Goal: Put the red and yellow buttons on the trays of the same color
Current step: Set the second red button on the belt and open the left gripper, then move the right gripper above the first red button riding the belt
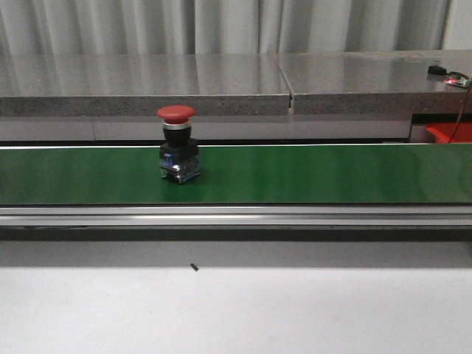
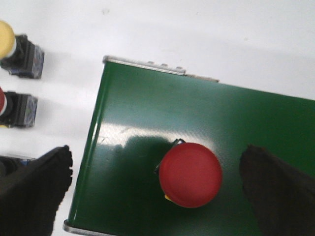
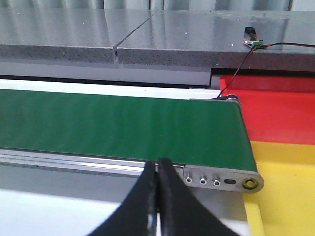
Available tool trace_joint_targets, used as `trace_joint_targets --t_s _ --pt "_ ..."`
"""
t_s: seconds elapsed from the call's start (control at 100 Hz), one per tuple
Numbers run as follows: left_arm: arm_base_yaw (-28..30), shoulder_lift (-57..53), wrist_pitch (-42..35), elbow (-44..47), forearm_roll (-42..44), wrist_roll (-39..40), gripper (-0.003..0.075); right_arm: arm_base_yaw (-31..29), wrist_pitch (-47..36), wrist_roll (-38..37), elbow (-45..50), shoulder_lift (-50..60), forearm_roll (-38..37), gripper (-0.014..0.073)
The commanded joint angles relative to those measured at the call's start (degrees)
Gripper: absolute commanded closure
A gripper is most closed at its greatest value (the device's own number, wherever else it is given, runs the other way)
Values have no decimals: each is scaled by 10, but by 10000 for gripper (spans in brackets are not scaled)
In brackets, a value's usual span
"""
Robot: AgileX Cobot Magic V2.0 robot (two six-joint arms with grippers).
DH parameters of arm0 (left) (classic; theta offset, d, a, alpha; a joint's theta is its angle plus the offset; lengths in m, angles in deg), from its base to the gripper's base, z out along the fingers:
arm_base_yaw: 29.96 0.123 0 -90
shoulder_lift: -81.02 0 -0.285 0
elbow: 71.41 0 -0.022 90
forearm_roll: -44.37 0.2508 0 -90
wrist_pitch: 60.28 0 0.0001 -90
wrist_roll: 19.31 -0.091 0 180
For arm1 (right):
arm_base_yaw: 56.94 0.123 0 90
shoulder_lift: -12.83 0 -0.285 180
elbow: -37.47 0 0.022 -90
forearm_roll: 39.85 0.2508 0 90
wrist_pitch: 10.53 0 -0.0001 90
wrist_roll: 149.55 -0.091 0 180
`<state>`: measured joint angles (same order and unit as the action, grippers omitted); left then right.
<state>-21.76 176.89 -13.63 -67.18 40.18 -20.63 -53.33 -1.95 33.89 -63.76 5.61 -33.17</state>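
Note:
A red mushroom button (image 1: 178, 144) on a black base stands upright on the green conveyor belt (image 1: 310, 173), left of centre. In the left wrist view the red button (image 2: 190, 174) lies below my left gripper (image 2: 160, 184), whose jaws are wide open and high above it, one finger (image 2: 34, 189) off the belt's end. My right gripper (image 3: 157, 169) is shut and empty, near the belt's right end. The red tray (image 3: 278, 105) and the yellow tray (image 3: 290, 196) lie beside that end. Neither arm shows in the front view.
More buttons lie on the white table by the belt's left end: a yellow one (image 2: 17, 49) and a red one (image 2: 15, 108). A grey stone ledge (image 1: 221, 81) runs behind the belt. A small circuit board with a wire (image 3: 252, 40) sits on it.

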Motion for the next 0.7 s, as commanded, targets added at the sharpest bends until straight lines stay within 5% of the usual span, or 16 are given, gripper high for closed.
trace_joint_targets --t_s 0.0,0.29,0.69 --pt "-17 -54 -29 -20 -9 -14 50 1 -48 1 -9 11 1 661" --pt "-86 -189 -81 31 6 -17 50 1 -48 1 -9 11 1 661" --pt "-93 -465 -165 279 0 -16 50 1 -48 1 -9 11 1 661"
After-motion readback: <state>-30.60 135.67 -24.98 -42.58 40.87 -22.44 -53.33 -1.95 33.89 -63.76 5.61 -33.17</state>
